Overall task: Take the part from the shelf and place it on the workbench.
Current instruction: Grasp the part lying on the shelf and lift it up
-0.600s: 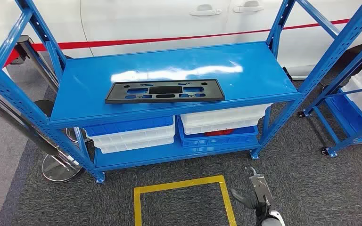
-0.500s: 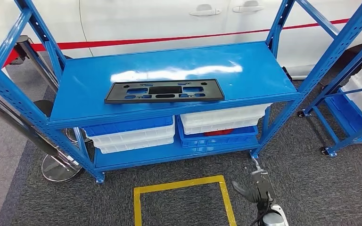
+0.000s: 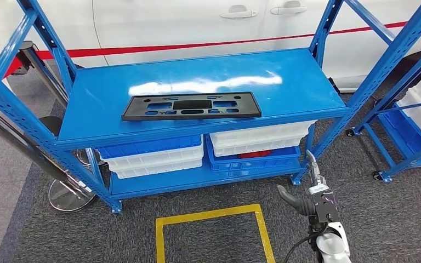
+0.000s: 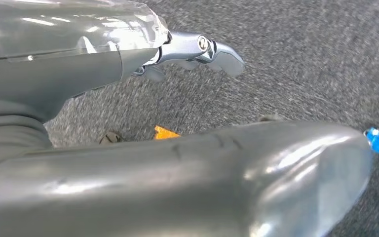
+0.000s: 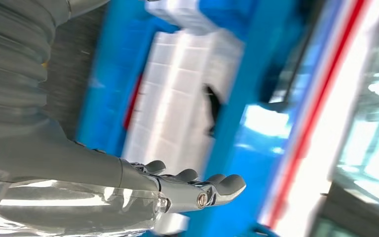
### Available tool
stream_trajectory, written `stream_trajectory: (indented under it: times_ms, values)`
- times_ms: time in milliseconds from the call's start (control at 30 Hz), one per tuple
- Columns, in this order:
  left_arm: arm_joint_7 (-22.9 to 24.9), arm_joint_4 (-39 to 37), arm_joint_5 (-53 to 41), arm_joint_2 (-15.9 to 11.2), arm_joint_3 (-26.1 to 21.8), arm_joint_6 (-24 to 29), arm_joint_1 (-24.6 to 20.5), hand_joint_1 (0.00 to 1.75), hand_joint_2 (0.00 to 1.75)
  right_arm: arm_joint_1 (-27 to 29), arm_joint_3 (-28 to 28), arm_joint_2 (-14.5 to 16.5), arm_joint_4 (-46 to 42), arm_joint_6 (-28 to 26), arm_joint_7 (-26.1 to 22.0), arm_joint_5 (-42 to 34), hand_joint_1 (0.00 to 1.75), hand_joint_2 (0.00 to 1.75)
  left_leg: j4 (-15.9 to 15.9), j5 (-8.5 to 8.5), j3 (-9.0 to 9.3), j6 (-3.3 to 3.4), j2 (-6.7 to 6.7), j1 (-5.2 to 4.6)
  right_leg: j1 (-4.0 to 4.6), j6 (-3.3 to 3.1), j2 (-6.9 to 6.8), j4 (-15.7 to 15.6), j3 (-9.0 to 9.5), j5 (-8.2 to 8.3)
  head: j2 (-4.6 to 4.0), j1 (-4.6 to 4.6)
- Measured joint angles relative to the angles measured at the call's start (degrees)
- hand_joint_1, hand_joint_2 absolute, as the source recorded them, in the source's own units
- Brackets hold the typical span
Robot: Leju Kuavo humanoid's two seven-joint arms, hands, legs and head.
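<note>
On the blue shelf's (image 3: 115,87) top level we see the black part (image 3: 191,106) lying flat near the front edge. Our right hand (image 3: 308,198) is rising beside the shelf's front leg, fingers (image 5: 212,183) released and empty. Our left hand (image 4: 128,118) holds nothing, its fingers (image 4: 212,49) extended over grey carpet.

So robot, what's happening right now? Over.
Right hand open, rising by the shelf. Left hand open. Black part untouched on shelf top. Path clear.
</note>
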State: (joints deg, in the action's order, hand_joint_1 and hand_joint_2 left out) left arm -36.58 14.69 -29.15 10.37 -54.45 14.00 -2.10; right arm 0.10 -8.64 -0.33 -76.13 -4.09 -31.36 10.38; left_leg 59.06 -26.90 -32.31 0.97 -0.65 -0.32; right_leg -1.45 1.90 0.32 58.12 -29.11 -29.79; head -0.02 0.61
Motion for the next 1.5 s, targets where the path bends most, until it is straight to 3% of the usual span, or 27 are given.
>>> stream_trajectory:
  times_ms: [267, 367, 467, 500, 567, 600, 633, 667, 733, 800, 867, 967, 1000, 1067, 1133, 1167, 1200, 1233, 1300, 1333, 1433, 1500]
  values:
    - [-1.0, -0.1, -4.9, -0.7, 2.7, 0.4, -0.4, 0.00, 0.00, 2.5, 7.0, -0.5, -13.7, -2.1, -0.3, 5.2, 0.00, 1.75, 0.1, -0.15, -0.05, 0.25, 0.00, -0.38, -0.29, 0.23, 0.00, -0.1, 0.00, 0.06, 0.00, 0.00]
    - [-1.0, -0.2, -6.4, -0.8, 3.7, -0.2, -0.7, 0.00, 0.00, 3.1, 10.2, -1.0, -17.9, -4.8, 0.5, 7.5, 0.00, 1.75, 0.2, -0.25, -0.12, 0.63, 0.01, -0.57, -0.44, 0.62, 0.01, -0.3, 0.06, 0.12, 0.00, 0.00]
    - [-0.9, -0.3, -7.7, -0.9, 4.6, -0.9, -1.2, 0.00, 0.00, 3.2, 13.0, -1.5, -21.1, -8.3, 1.2, 10.5, 0.00, 1.75, -1.1, 0.30, 0.56, 1.47, 0.10, 0.00, -0.41, 1.06, -0.03, 0.7, -0.19, -0.67, 0.01, 0.01]
    - [-0.9, -0.3, -8.1, -0.9, 4.9, -1.2, -1.4, 0.00, 0.00, 3.2, 13.9, -1.7, -21.9, -9.7, 1.3, 11.6, 0.00, 1.75, -1.6, 0.48, 0.84, 1.74, 0.15, 0.21, -0.37, 1.09, -0.06, 2.9, -1.27, -1.83, 0.01, 0.01]
    - [-0.7, -0.5, -8.8, -0.9, 5.4, -1.7, -1.6, 0.00, 0.00, 3.2, 15.5, -1.9, -23.0, -12.4, 1.7, 14.3, 0.00, 1.75, -1.8, 0.51, 1.00, 1.98, 0.23, 0.16, -0.29, 1.06, -0.10, 10.1, -5.40, -4.74, 0.00, -0.01]
    - [-0.5, -0.6, -9.1, -0.9, 5.6, -2.0, -1.7, 0.00, 0.00, 3.2, 16.2, -1.9, -23.3, -13.7, 1.9, 15.7, 0.00, 1.75, -1.7, 0.44, 1.01, 1.98, 0.22, 0.12, -0.27, 1.07, -0.10, 13.4, -7.52, -5.51, 0.00, -0.02]
    - [-0.4, -0.6, -9.5, -0.9, 5.9, -2.2, -1.8, 0.00, 0.00, 3.2, 16.9, -1.9, -23.5, -14.9, 2.2, 17.4, 0.00, 1.75, -1.7, 0.34, 1.08, 1.95, 0.19, 0.07, -0.27, 1.06, -0.11, 15.0, -8.90, -5.19, 0.00, -0.02]
    - [-0.3, -0.7, -9.8, -0.9, 6.2, -2.4, -1.8, 0.00, 0.00, 3.2, 17.5, -1.9, -23.7, -16.1, 2.3, 19.2, 0.00, 1.75, -1.6, 0.18, 1.21, 1.90, 0.14, 0.05, -0.27, 1.01, -0.12, 14.6, -9.29, -3.76, 0.00, -0.02]
    - [0.0, -0.7, -10.3, -0.9, 6.6, -2.7, -2.0, 0.00, 0.00, 2.9, 18.4, -1.7, -23.9, -18.3, 2.5, 23.0, 0.00, 1.75, -1.4, -0.30, 1.60, 1.56, 0.00, 0.06, -0.23, 0.61, -0.12, 8.3, -7.34, 1.07, 0.00, -0.02]
    - [0.2, -0.8, -10.9, -0.9, 7.0, -2.8, -2.3, 0.00, 0.00, 2.5, 19.2, -1.2, -23.9, -20.2, 2.5, 26.8, 0.00, 1.75, -1.0, -0.81, 1.63, 0.95, -0.10, -0.09, 0.07, 0.05, -0.13, 2.6, -5.24, 3.68, 0.00, -0.01]
    - [0.5, -0.9, -11.4, -1.0, 7.5, -2.8, -2.5, 0.00, 0.00, 2.1, 19.9, -0.4, -23.8, -22.1, 2.5, 30.6, 0.00, 1.75, -0.8, -1.02, 1.39, 0.28, -0.12, -0.15, 0.45, -0.41, -0.08, 1.3, -4.89, 3.50, 0.00, 0.02]
    - [1.0, -1.0, -12.2, -1.5, 8.3, -2.7, -2.9, 0.00, 0.00, 1.3, 20.6, 1.0, -23.7, -24.8, 2.6, 36.3, 0.00, 1.75, 0.2, -1.93, 1.12, -0.75, 0.03, -0.01, 0.12, -1.40, -0.10, 0.6, -4.52, 3.47, 0.00, 0.02]
    - [1.2, -1.0, -12.5, -1.6, 8.5, -2.6, -3.0, 0.00, 0.00, 0.9, 20.8, 1.6, -23.5, -25.6, 2.7, 38.3, 0.00, 1.75, 2.1, -3.03, 0.28, -1.08, 0.10, 0.07, -0.04, -1.76, -0.22, 0.4, -4.28, 3.47, 0.00, 0.03]
    - [1.7, -1.0, -13.1, -1.9, 9.0, -2.3, -3.2, 0.00, 0.00, 0.1, 21.4, 2.6, -22.8, -27.1, 3.0, 42.1, 0.00, 1.75, 9.2, -6.16, -3.32, -1.63, 0.20, 0.44, -0.01, -2.25, -0.47, 0.3, -4.03, 3.33, 0.00, 0.04]
    - [2.3, -1.0, -13.5, -2.3, 9.4, -1.9, -3.2, 0.00, 0.00, -0.7, 22.1, 3.3, -21.2, -28.5, 3.7, 45.5, 0.00, 1.75, 15.0, -7.46, -6.81, -2.10, 0.23, 0.85, 0.02, -2.36, -0.56, 0.4, -3.92, 3.17, 0.00, 0.04]
    - [2.7, -1.0, -13.6, -2.6, 9.4, -1.7, -3.2, 0.00, 0.00, -1.3, 22.6, 3.5, -20.1, -29.2, 4.3, 47.0, 0.00, 1.75, 14.9, -6.43, -7.22, -2.27, 0.25, 1.03, -0.02, -2.30, -0.53, 0.4, -3.82, 3.07, 0.00, 0.04]
    - [3.2, -1.0, -13.7, -2.8, 9.4, -1.6, -3.2, 0.00, 0.00, -2.0, 23.3, 3.6, -18.9, -29.7, 5.0, 48.2, 0.00, 1.75, 12.6, -4.41, -6.52, -2.40, 0.28, 1.20, -0.10, -2.17, -0.49, 0.5, -3.66, 2.93, 0.00, 0.04]
    - [3.6, -1.1, -13.8, -3.1, 9.5, -1.5, -3.2, 0.00, 0.00, -2.7, 24.0, 3.6, -17.6, -30.1, 5.7, 49.0, 0.00, 1.75, 8.7, -1.95, -4.96, -2.50, 0.34, 1.36, -0.19, -1.95, -0.45, 0.5, -3.45, 2.74, 0.00, 0.04]
    - [4.5, -1.2, -14.1, -3.5, 9.5, -1.4, -3.1, 0.00, 0.00, -4.2, 25.8, 3.7, -14.8, -30.5, 7.1, 49.7, 0.00, 1.75, 1.9, 0.80, -2.10, -2.40, 0.37, 1.38, -0.11, -1.33, -0.35, 0.7, -3.24, 2.40, 0.01, 0.04]
    - [4.9, -1.3, -14.2, -3.7, 9.5, -1.4, -3.0, 0.00, 0.00, -5.0, 26.8, 3.7, -13.4, -30.6, 7.8, 49.8, 0.00, 1.75, 0.4, 1.10, -1.46, -2.15, 0.33, 1.29, 0.01, -0.96, -0.33, 0.7, -3.25, 2.34, 0.01, 0.03]
    - [6.2, -1.5, -14.6, -4.2, 9.5, -1.5, -2.4, 0.00, 0.00, -7.2, 30.0, 3.7, -9.1, -30.7, 9.9, 49.7, 0.00, 1.75, -0.3, 1.05, -1.37, -0.92, 0.17, 1.12, 0.04, 0.05, -0.32, 0.6, -3.27, 2.32, 0.00, 0.02]
    - [7.0, -1.5, -14.7, -4.5, 9.5, -1.6, -2.1, 0.00, 0.00, -8.6, 32.1, 3.7, -6.5, -30.7, 11.2, 49.5, 0.00, 1.75, -0.6, 1.24, -1.24, -0.10, 0.18, 1.21, -0.10, 0.45, -0.34, 2.6, -4.14, 0.87, 0.00, 0.02]
